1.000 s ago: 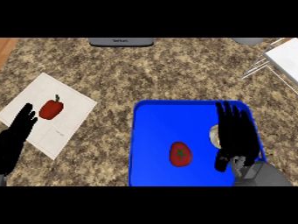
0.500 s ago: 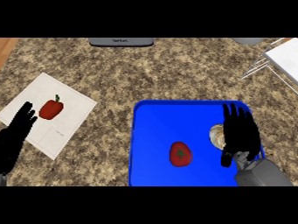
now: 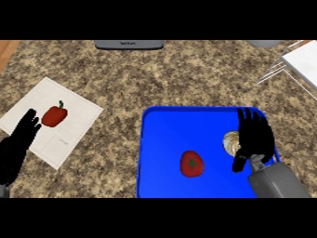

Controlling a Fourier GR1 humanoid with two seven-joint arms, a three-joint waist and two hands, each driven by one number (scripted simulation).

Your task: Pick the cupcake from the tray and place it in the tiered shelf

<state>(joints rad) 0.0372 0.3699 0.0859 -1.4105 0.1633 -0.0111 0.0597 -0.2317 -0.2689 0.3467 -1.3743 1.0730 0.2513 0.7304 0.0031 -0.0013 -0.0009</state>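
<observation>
Counter (image 3: 188, 79): speckled stone look, brown-beige, matt. Tray (image 3: 164, 139): smooth blue plastic look, even sheen. Tiered shelf (image 3: 312, 65): white board, thin metal-like wire legs. White mat (image 3: 71, 135): flat, paper-like. Right hand (image 3: 255, 137): matt black.

Pale cream cupcake (image 3: 230, 143), small and rounded: on bright blue rectangular tray (image 3: 162, 153), near its 3 o'clock edge, partly hidden. White tiered wire-legged shelf (image 3: 310, 69): on the counter at 1 o'clock from the tray, well apart.
</observation>
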